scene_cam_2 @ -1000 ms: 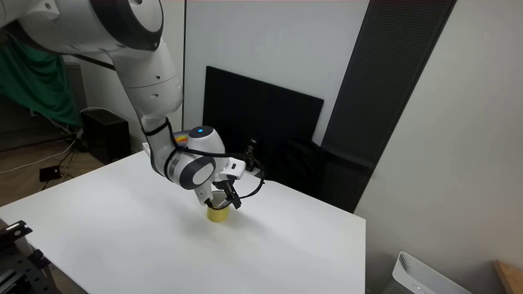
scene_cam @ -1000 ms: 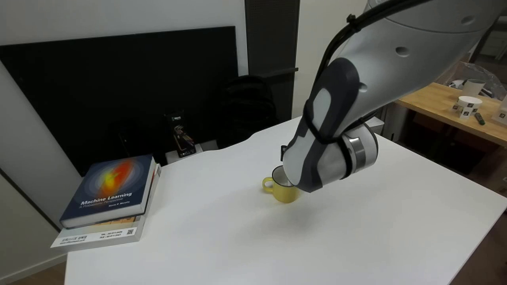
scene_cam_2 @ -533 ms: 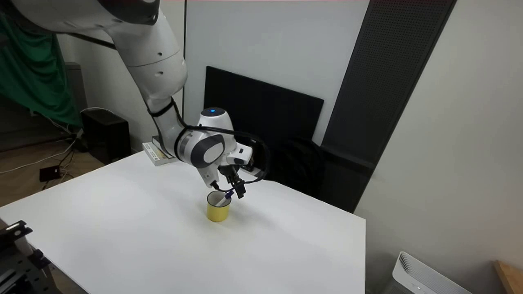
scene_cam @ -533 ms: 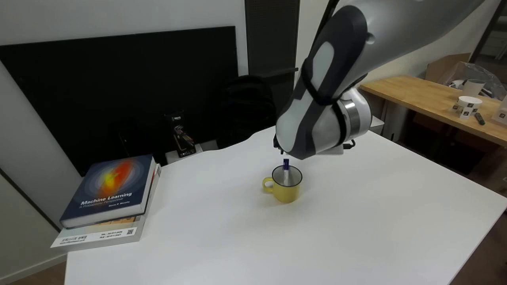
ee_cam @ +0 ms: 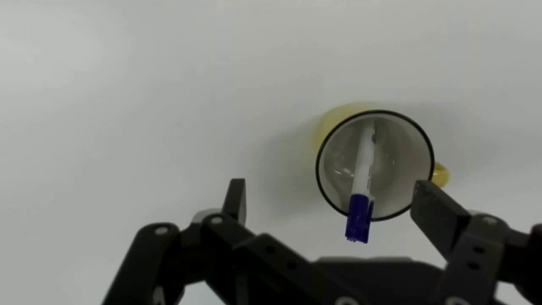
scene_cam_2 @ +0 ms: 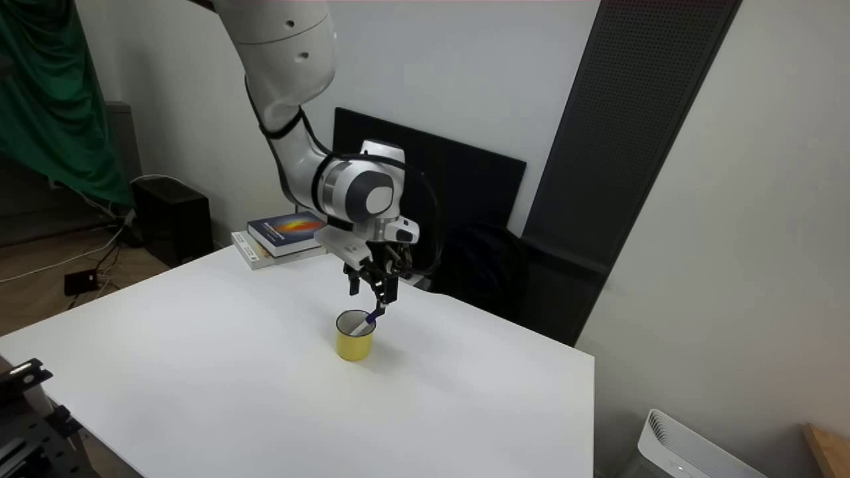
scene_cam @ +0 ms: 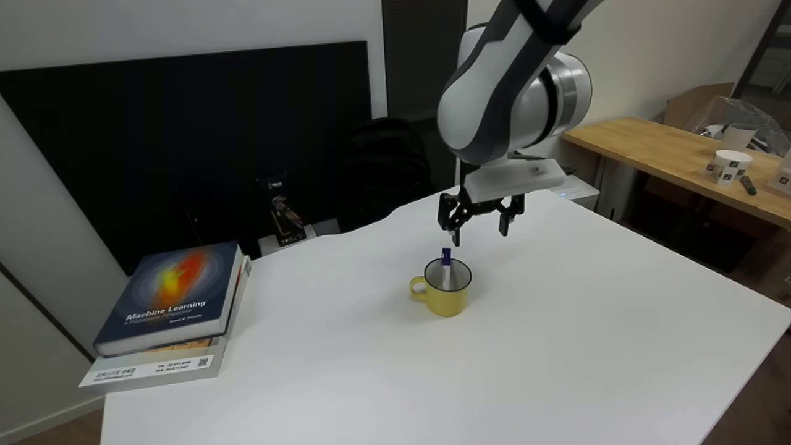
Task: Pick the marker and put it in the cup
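Leaning inside yellow mug [scene_cam: 446, 304]: white marker [ee_cam: 364, 163], purple cap [ee_cam: 358, 218] past the rim. Robotiq gripper [scene_cam: 480, 233] above, fingers wide apart, gripping nothing. Machine Learning textbook [scene_cam: 170, 290] well left.

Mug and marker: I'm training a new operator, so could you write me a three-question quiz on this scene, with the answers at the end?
1. Multiple choice: where is the marker in relation to the mug?
A) Lying flat beside it
B) Leaning inside it, cap end up
C) Underneath it

2. True or false: the pincer is open, with the marker out of its grip.

3. Short answer: in an exterior view, what title stands in large print on the top book?

Key
1. B
2. True
3. Machine Learning
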Available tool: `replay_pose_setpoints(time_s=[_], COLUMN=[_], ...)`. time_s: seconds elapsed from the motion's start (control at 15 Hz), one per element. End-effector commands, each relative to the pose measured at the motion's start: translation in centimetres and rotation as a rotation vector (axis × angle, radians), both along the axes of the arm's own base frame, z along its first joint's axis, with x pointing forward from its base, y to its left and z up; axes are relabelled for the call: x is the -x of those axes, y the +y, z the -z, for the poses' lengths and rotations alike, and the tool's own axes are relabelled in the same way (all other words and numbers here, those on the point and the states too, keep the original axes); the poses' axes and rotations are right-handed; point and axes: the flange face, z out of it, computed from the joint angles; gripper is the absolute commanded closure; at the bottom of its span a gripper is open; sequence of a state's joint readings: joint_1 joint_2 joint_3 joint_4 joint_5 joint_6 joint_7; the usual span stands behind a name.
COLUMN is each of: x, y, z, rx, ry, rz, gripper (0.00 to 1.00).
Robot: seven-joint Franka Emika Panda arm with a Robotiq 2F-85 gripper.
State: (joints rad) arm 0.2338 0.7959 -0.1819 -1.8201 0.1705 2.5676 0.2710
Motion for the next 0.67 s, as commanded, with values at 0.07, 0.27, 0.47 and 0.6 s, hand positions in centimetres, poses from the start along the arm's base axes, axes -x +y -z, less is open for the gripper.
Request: replay_pose_setpoints(time_s=[0.07,0.27,0.47,0.6], x=[1.4,1.3,1.4,1.4], y=[-1.1,-1.1,-1.1,-1.0], z=[-2.7,-2.1,-2.4,-2.3], rx=[-0.028,-0.03,-0.038,-0.038], ry=[0.164,0.18,0.194,0.196], rz=[-0.122,-0.103,-0.113,-0.116], gripper=[0.0,0.0,0.0,0.0])
